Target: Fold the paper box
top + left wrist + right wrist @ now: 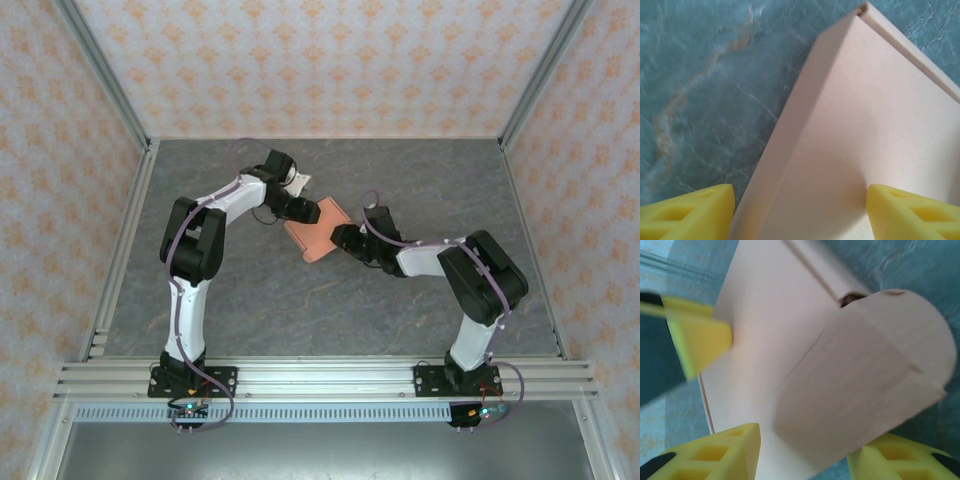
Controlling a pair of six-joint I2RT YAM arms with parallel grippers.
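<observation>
The paper box point(318, 235) lies near the middle of the grey counter point(400, 180), between the two pincers. From above it reads as a flat salmon-orange shape set diagonally. The left wrist view adds detail. It shows the box's smooth, pale panel point(865, 125), with a long side wall point(795, 115) creased along the panel's left edge and a narrow strip folded along the upper right edge. The right wrist view presents the other end of the box point(790, 340), where a rounded flap point(900, 340) is bent over the panel, with a small dark gap at the crease. The left pincer point(300, 208) sits at the box's far-left end. In its own view the left pincer point(800, 215) has its jaws wide apart, straddling the walled edge. The right pincer point(345, 238) sits at the near-right end. In its own view the right pincer point(804, 457) has its jaws on either side of the rounded flap, and it cannot be determined whether they grip it.
</observation>
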